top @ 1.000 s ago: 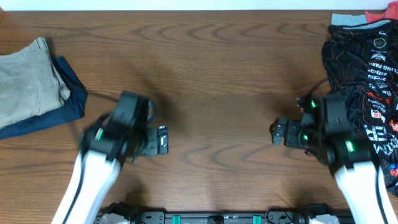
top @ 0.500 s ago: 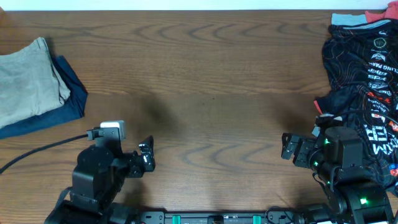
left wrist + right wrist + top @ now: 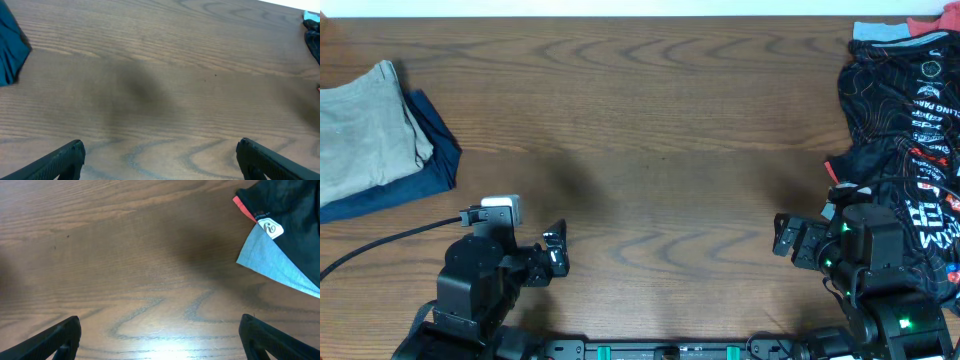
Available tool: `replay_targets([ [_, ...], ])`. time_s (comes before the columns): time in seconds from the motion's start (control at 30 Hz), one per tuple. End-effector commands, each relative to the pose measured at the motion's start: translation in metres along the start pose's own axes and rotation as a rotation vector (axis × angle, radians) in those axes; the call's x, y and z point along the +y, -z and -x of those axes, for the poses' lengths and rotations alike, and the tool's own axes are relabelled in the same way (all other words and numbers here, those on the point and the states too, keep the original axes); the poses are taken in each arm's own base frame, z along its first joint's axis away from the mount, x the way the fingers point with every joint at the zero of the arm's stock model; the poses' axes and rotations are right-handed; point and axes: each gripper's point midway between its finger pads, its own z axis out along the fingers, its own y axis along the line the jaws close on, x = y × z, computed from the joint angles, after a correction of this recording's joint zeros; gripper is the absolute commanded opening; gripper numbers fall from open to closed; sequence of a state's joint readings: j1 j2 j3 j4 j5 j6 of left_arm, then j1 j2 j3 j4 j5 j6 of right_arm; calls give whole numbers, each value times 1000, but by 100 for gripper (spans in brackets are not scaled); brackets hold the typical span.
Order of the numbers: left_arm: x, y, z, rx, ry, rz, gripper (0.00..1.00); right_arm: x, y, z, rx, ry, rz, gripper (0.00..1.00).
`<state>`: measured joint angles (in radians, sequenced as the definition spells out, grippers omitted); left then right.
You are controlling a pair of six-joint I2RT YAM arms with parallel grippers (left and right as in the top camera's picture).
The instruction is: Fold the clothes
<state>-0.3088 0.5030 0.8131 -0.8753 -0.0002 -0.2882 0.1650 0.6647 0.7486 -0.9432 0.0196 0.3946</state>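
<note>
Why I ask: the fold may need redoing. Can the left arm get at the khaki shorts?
Probably yes. The left gripper sits near the front edge, jaws open; only bare table lies between it and the khaki shorts, uncovered atop the navy garment.

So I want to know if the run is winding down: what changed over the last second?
Both arms drew back toward the near edge of the table, then stopped. The left gripper and right gripper are now open, holding nothing. The folded khaki shorts, the navy garment under them and the black jersey did not move.
</note>
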Motion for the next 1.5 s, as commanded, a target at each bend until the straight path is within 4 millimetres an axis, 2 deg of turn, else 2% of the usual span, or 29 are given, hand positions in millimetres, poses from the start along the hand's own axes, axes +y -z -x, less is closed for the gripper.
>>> replay_targets([
  [0.0, 3, -2, -3, 5, 3, 13, 98, -1, 0, -1, -2, -6, -8, 99],
  [0.4, 3, -2, -3, 5, 3, 13, 98, -1, 1, -1, -9, -6, -5, 99],
  [0.6, 3, -2, -3, 5, 3, 13, 98, -5, 13, 4, -73, -7, -3, 99],
  [0.8, 3, -2, -3, 5, 3, 13, 98, -12, 31, 12, -226, 80, 6, 99],
  [1.0, 2, -2, -3, 5, 3, 12, 98, -18, 37, 24, -502, 123, 34, 99],
  [1.17, 3, -2, -3, 5, 3, 13, 98, -18, 30, 30, -674, 117, 76, 99],
  [1.47, 3, -2, -3, 5, 3, 13, 98, -14, 5, 46, -849, 129, 118, 99],
])
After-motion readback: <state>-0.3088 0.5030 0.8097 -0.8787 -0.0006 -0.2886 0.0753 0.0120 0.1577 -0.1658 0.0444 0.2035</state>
